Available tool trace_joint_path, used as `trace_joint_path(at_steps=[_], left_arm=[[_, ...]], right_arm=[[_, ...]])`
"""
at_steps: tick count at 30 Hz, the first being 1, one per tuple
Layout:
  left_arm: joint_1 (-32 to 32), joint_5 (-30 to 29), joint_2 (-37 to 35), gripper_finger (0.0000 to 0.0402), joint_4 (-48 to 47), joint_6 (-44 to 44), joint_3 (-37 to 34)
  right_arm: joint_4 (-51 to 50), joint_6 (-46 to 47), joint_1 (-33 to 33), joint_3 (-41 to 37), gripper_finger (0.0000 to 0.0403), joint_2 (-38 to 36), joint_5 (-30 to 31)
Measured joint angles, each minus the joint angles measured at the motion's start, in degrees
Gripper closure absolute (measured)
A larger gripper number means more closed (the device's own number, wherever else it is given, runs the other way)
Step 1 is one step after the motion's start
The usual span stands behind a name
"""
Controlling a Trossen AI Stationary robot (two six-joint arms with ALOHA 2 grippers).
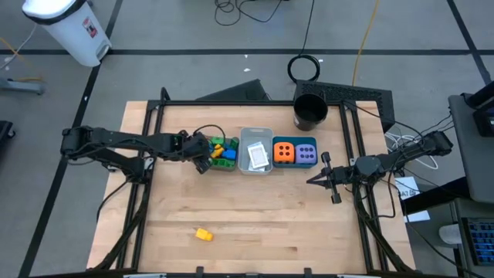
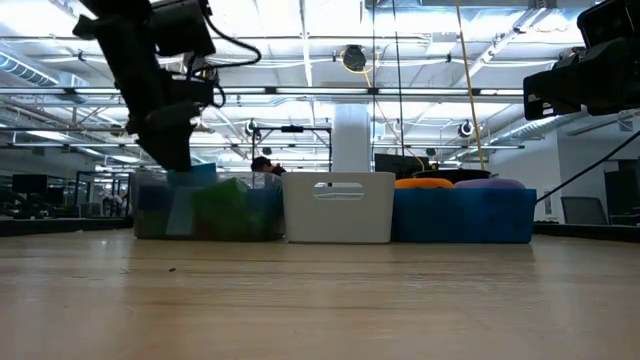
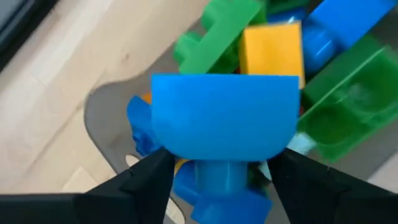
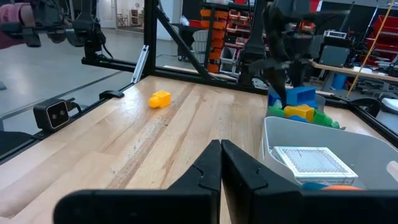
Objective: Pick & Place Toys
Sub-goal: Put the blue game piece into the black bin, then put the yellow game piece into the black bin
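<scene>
Left wrist view: blue brick [image 3: 225, 124] lies crosswise between tool [image 3: 217, 177] fingers.

Toys relative to the grey bin [image 1: 255, 150]: heaped bricks, green [image 1: 227, 163], yellow [image 1: 217, 151] and blue [image 3: 224, 121], beside its left wall; a white dotted card [image 1: 258, 155] lying inside it; orange cube [image 1: 284, 152], then purple cube [image 1: 306, 152], to its right; one yellow brick [image 1: 203, 234] well apart, toward the table's front.
</scene>
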Motion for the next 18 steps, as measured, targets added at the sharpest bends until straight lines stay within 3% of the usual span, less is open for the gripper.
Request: trace_joint_path(at_steps=[8, 12, 18], left_arm=[[-0.1, 3.3, -3.2, 0.0121, -3.7, 1.4, 4.9], [-1.3, 8.4, -4.1, 0.012, -4.0, 1.6, 6.9], [-9.9, 14.7, -5.3, 0.0119, -2.2, 1.0, 7.6]], right_arm=[[0.0, 0.0, 0.0, 0.0, 0.0399, 0.0, 0.0], [0.0, 0.0, 0.0, 0.0, 0.0399, 0.0, 0.0], [0.0, 0.0, 0.0, 0.0, 0.0399, 0.0, 0.0]])
